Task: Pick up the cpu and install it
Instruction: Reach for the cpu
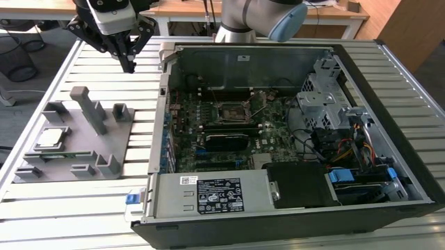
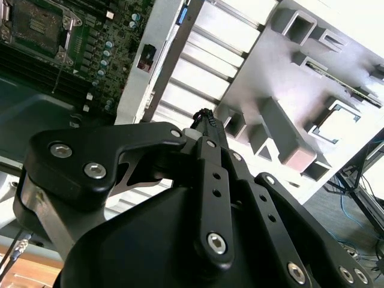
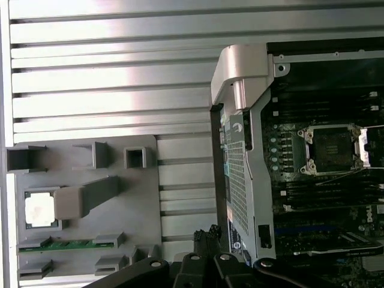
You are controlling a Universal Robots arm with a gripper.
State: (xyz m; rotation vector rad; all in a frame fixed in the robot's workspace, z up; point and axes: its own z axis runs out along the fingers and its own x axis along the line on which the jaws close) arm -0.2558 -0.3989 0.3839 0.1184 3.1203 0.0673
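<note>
A black robot gripper (image 1: pixel 128 66) is hanging above a slatted metal table (image 1: pixel 70 219), its fingers pressed together at the tips and grasping nothing. The cpu (image 1: pixel 51 137) is lying well apart from the gripper and lower down, on the side of the gripper facing away from the open computer case (image 1: pixel 389 172). It is a small, flat, square chip, showing a shiny silver metal top with a thin pale edge, and it is sitting flat in a square pocket of a grey moulded holder (image 1: pixel 122 140) on the table. In the first wrist view the chip's top is glaring almost white. A long green memory stick (image 1: pixel 62 154) is lying in a slot just beside the cpu, farther from the gripper. On the gripper's other side, inside the case, the motherboard's square silver-framed socket (image 1: pixel 230 111) is sitting open, well apart from the gripper.
</note>
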